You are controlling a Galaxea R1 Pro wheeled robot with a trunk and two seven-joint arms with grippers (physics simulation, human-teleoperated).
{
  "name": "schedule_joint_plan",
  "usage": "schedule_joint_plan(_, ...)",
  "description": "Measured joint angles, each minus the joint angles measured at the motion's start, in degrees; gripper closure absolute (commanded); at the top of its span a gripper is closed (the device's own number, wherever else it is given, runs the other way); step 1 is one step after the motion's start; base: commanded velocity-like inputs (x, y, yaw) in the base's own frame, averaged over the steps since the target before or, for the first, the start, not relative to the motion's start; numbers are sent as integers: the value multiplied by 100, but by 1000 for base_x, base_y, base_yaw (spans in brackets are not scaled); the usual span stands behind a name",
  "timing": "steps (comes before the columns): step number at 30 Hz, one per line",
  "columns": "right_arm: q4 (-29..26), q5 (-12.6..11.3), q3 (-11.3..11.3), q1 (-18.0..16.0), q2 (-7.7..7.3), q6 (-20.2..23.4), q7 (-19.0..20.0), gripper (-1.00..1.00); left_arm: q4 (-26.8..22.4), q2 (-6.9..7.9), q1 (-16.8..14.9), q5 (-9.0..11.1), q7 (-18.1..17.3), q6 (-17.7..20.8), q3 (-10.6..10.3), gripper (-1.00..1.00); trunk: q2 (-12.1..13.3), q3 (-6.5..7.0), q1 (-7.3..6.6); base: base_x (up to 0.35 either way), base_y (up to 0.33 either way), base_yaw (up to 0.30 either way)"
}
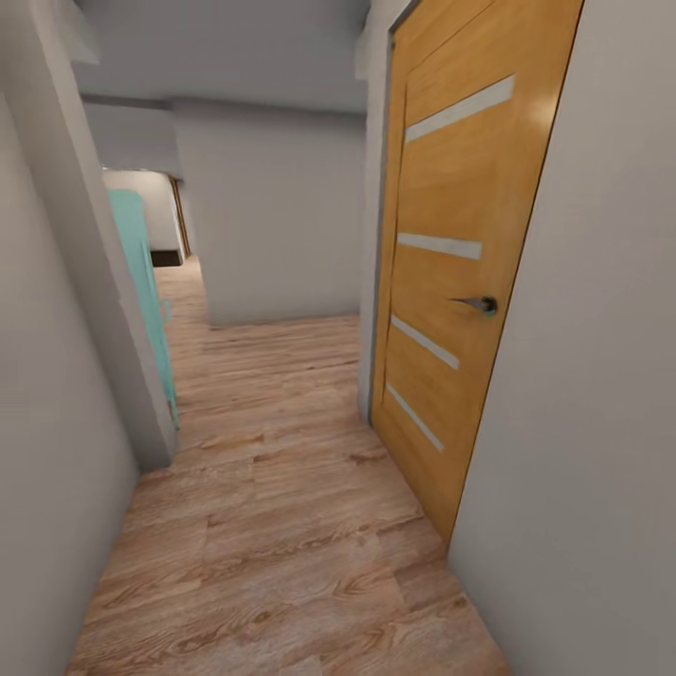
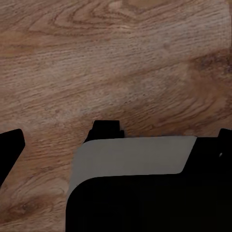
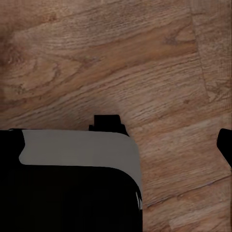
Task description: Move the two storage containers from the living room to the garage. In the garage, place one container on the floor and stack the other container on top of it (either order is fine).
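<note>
In a narrow hallway, grainy wood planks (image 1: pixel 282 526) meet a glossy orange striped door (image 1: pixel 451 282); pincer states unclear.

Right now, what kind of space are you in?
Most likely a narrow indoor hallway: light wood-plank floor, grey-white walls close on both sides, and an orange door with pale stripes on the right.
</note>
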Motion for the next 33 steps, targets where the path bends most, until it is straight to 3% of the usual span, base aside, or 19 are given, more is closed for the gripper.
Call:
schedule_joint_plan(23, 0, 2, 0, 0, 0, 2, 0, -100, 0, 0, -1, 0, 0, 0, 1, -100, 0, 0, 0, 314, 0, 296)
schedule_joint_plan(33, 0, 1, 1, 1, 0, -2, 5, -100, 2, -1, -2, 0, 0, 22, 0, -100, 0, 0, 0, 320, 0, 36)
